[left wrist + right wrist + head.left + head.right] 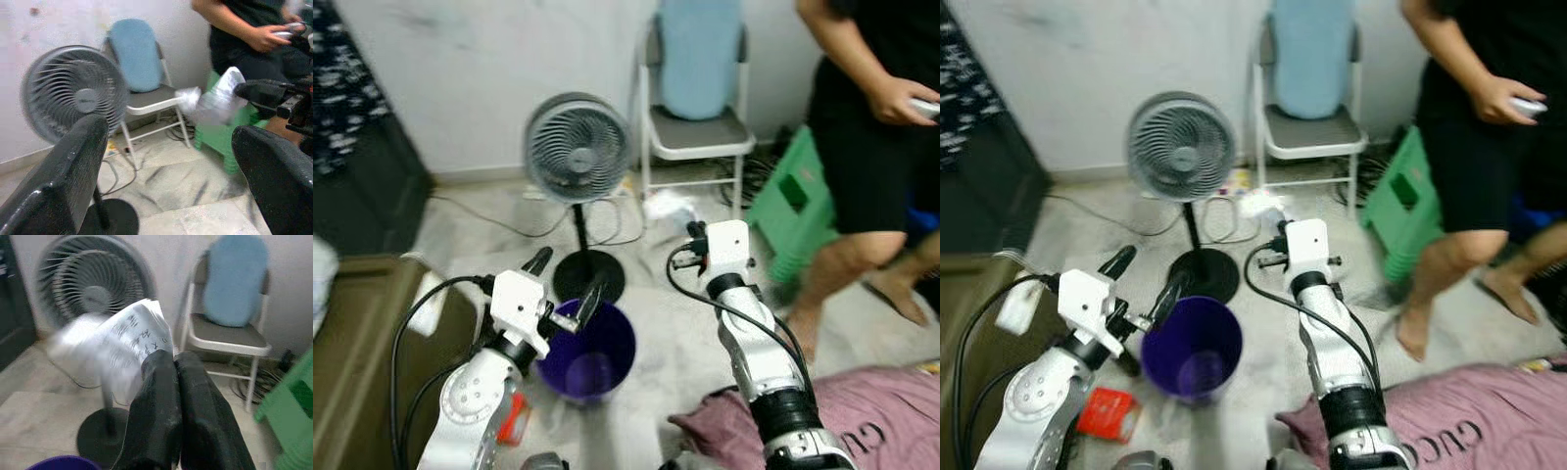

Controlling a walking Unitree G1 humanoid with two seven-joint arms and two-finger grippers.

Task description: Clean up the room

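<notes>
A purple bin (592, 357) stands open on the floor just in front of me. My left gripper (565, 281) hangs open over its left rim, with nothing between its fingers (73, 166). My right gripper (691, 231) is raised to the right of the bin and beyond it. It is shut on a crumpled white paper (124, 335) with printed text, which sticks out past the fingertips (164, 369). The same paper (210, 100) appears blurred in the left wrist view.
A standing fan (578, 147) with a black base is right behind the bin, with cables on the floor. Farther back are a folding chair (695, 127) and a green stool (793, 201). A person (871, 117) stands at right. A pink garment (842, 411) and a red packet (1107, 413) lie on the floor.
</notes>
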